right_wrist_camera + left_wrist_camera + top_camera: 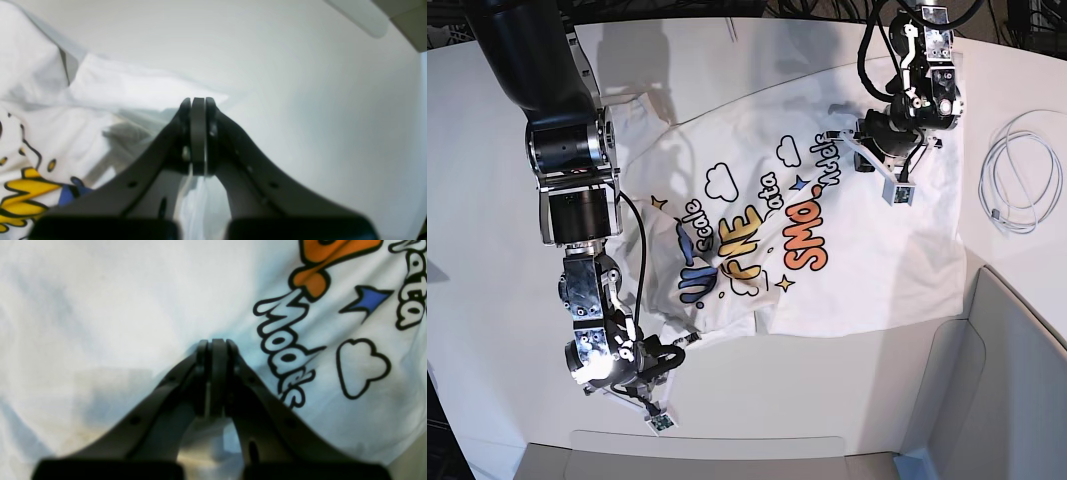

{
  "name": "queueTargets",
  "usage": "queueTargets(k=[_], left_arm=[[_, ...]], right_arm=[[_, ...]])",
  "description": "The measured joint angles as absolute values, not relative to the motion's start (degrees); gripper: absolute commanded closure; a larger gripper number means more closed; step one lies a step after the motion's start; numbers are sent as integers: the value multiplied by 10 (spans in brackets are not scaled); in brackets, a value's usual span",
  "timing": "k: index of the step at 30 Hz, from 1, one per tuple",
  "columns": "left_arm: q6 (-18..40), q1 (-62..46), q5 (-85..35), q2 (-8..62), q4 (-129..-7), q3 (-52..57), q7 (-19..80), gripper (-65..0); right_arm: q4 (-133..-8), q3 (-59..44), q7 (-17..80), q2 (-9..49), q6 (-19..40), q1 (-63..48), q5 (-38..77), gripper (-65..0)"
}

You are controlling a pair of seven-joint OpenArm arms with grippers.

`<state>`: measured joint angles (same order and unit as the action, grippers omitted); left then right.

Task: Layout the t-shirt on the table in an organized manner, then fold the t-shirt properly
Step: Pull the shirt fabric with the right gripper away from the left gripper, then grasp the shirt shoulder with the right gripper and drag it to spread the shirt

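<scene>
- Right gripper, on the base view's left: it sits low at the near edge of the t-shirt, by a bunched corner near the blue print. In its wrist view the jaws are pressed together with a thin pale layer running down between them, which looks like a pinch of cloth, though I cannot be sure how much is caught.
- T-shirt: it lies print side up on the white tabletop, spread roughly flat but skewed, with wrinkles, a tucked sleeve at the far left and a rumpled lower hem. I judge the laying-out step is in hand; no fold has been made.
- Left gripper, on the base view's right: it rests on the shirt beside the end of the orange lettering. Its jaws are closed tight on the fabric surface, seemingly nipping a small fold.
- Next move, as I judge it: with both pinches secure, draw the two held points apart and outward to tension the cloth and square the hem, watching that neither corner slips free.
- A coiled cable lies clear of the shirt at far right.
</scene>
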<state>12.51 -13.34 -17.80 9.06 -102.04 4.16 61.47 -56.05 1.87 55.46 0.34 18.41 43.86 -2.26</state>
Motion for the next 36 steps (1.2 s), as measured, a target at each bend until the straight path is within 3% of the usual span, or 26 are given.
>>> queueTargets(k=[16, 21, 28, 33, 36], left_arm=[[125, -135, -178, 91, -1021, 42, 615, -34], [130, -138, -177, 91, -1023, 42, 614, -34], [217, -180, -165, 92, -1055, 42, 616, -34], [252, -198, -171, 107, -1060, 41, 606, -34], [262, -196, -187, 132, -1048, 43, 605, -34]], right_arm=[[-250, 19, 428, 4, 180, 513, -23, -61], [-148, 19, 348, 2, 112, 544, -23, -74], [-101, 19, 174, 3, -18, 535, -112, -102], [-101, 15, 93, 3, -26, 532, -131, -100], [-116, 13, 94, 3, -21, 529, -128, -100]])
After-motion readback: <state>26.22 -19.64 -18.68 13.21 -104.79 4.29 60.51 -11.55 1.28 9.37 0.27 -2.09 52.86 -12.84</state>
